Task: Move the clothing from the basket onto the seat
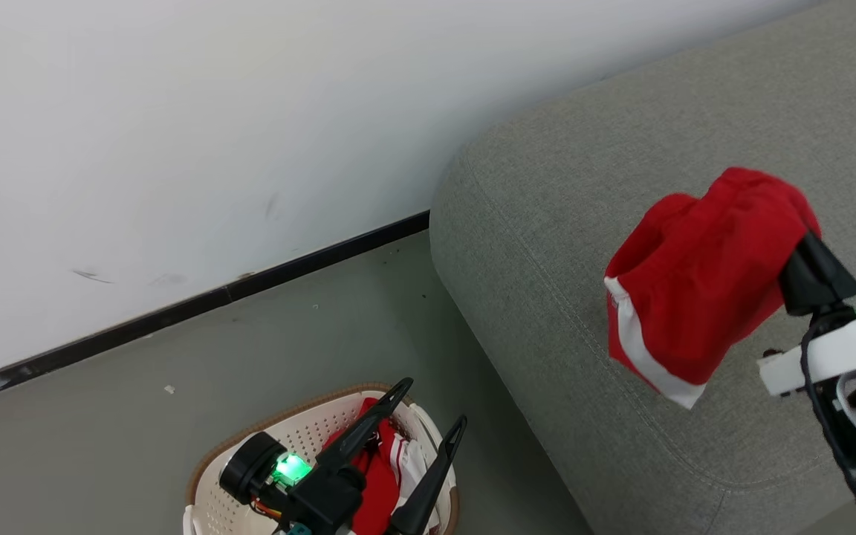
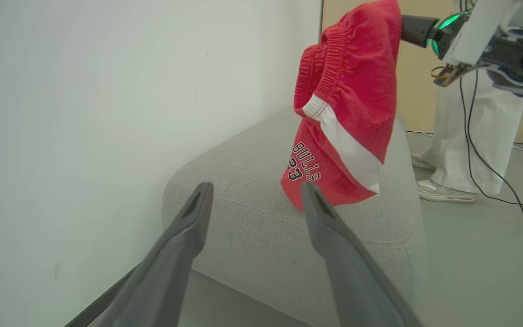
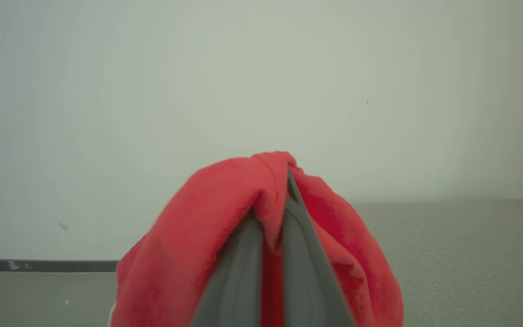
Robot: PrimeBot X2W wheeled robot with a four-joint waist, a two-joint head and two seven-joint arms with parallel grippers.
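**reader:** what is in the scene, biggest things first?

**describer:** a plain white wall [image 1: 175,148] runs along the back. a large grey sofa seat [image 1: 547,223] with rounded corners sits on the right, with grey floor [image 1: 287,334] in front of it. on the floor, near the seat's corner, stands a cream oval laundry basket [image 1: 298,431] with a brown rim. (a person in white trousers [image 2: 466,136] stands beyond the seat's far end.)

**reader:** where is the clothing, and what are the claws doing?

**describer:** a pair of red shorts [image 1: 695,290] with a white stripe and "bulls 23" lettering hangs in the air over the seat. i cannot tell whether the hem touches the cushion. the right gripper [image 3: 274,204] is pinched fully closed on a fold of the shorts, and the fabric drapes over both fingers. more red and white clothing [image 1: 380,475] lies in the basket. the left gripper [image 1: 434,401] hovers above it with its jaws spread wide, holding nothing.

**reader:** how should this step be done well?

**describer:** my judgement is to lower the shorts until the fabric pools on the cushion, away from the edge, and only then open the jaws. the cloth wraps the fingers and may cling, so the gripper should back out along its own fingers, not sideways. that way nothing gets dragged off the seat.
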